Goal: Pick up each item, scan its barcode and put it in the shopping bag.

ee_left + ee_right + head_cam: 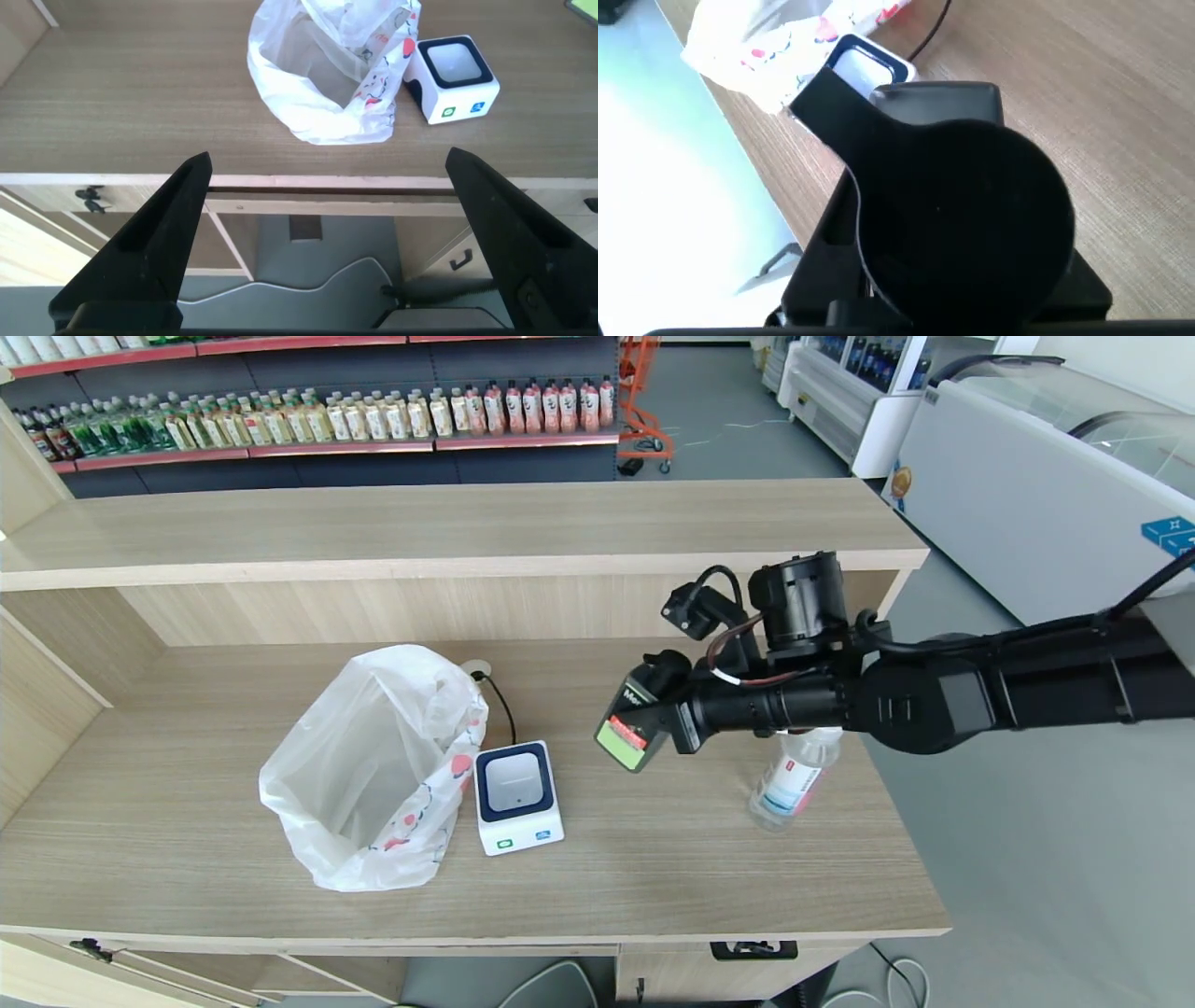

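While the black container (633, 726) with its green and red label hangs above the surface (653, 868), clamped in the right pincer (667, 709), the white scanner (518, 795) sits just beyond it toward the robot's left. The open white shopping bag (373, 775) touches the scanner's left side. A clear water bottle (792, 784) rests on the surface beneath the right arm, and the left pincer (329, 173) hangs higher than the surface's front edge with its fingers (177, 215) spread apart, holding nothing.
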